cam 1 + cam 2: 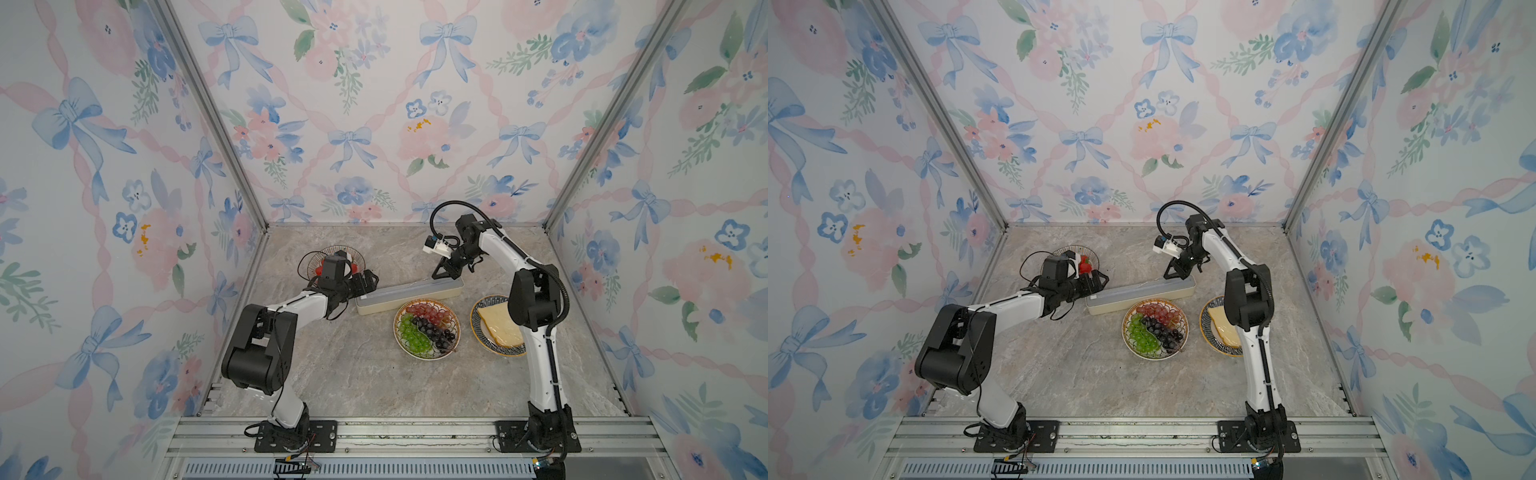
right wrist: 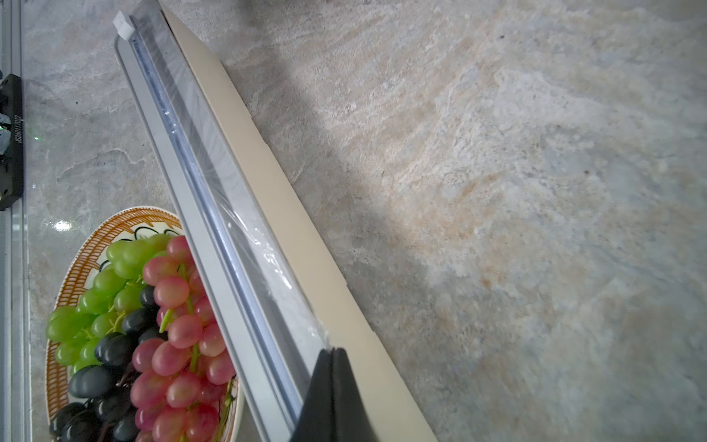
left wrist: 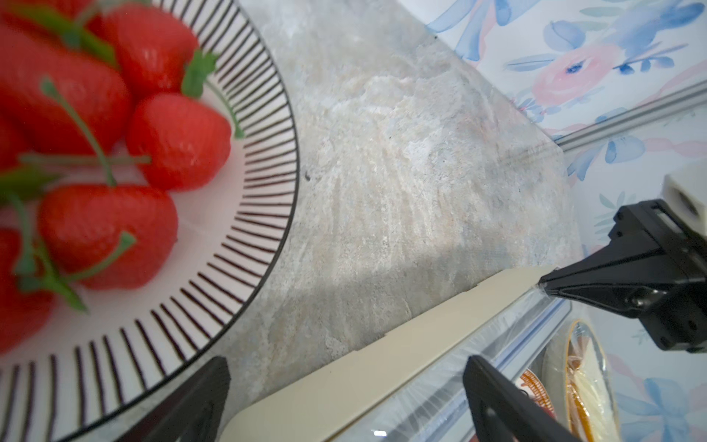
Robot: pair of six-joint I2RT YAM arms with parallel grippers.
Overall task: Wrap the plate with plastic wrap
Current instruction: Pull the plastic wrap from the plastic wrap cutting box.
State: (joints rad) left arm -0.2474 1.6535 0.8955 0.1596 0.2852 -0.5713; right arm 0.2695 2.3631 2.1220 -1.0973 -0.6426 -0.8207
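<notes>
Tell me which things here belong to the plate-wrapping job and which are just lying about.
Job: plastic wrap, pinched by the right gripper; its box, with the open left gripper at its end; grape plate, probably.
Lying about: strawberry plate; bread plate.

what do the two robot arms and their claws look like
The left arm and right arm have smooth white tube-shaped links between chunky black joint housings, on black base plates. A ribbed black hose runs along the right arm; thin black wires trail on the left. The left claw and right claw each have two black wedge-shaped fingers.
</notes>
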